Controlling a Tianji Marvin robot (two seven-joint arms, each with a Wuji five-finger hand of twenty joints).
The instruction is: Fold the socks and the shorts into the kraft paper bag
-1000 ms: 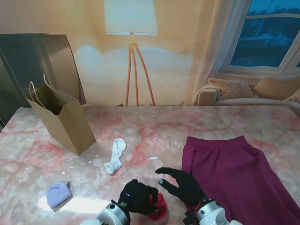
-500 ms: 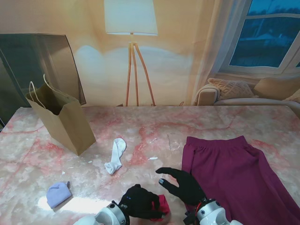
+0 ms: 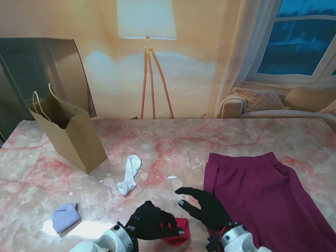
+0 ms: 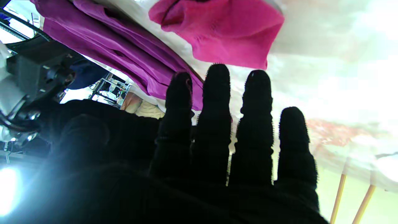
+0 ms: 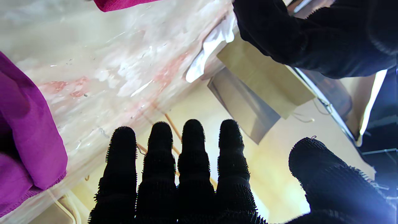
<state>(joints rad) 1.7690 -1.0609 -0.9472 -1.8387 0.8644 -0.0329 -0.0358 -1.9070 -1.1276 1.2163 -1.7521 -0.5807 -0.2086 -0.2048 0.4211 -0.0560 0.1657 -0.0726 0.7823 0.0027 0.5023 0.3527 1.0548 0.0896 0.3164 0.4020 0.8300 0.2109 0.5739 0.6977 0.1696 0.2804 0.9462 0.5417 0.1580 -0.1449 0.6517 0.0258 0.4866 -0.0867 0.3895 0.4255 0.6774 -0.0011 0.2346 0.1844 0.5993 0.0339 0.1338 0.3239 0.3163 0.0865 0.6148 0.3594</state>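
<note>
A folded pink sock lies at the table's near edge. My left hand hovers just left of it, open, fingers straight, their tips over the sock's edge and holding nothing. My right hand is open with fingers spread, beside the purple shorts lying flat on the right. A white sock lies mid-table and a lavender sock at the near left. The kraft paper bag stands open at the far left.
A dark panel leans behind the bag. A floor lamp and a sofa stand beyond the table's far edge. Bare marble table stretches between the bag and the shorts.
My left hand, which covered the pink sock half a second ago, has risen a little and opened wider, still partly over the sock. The right hand has stayed put.
</note>
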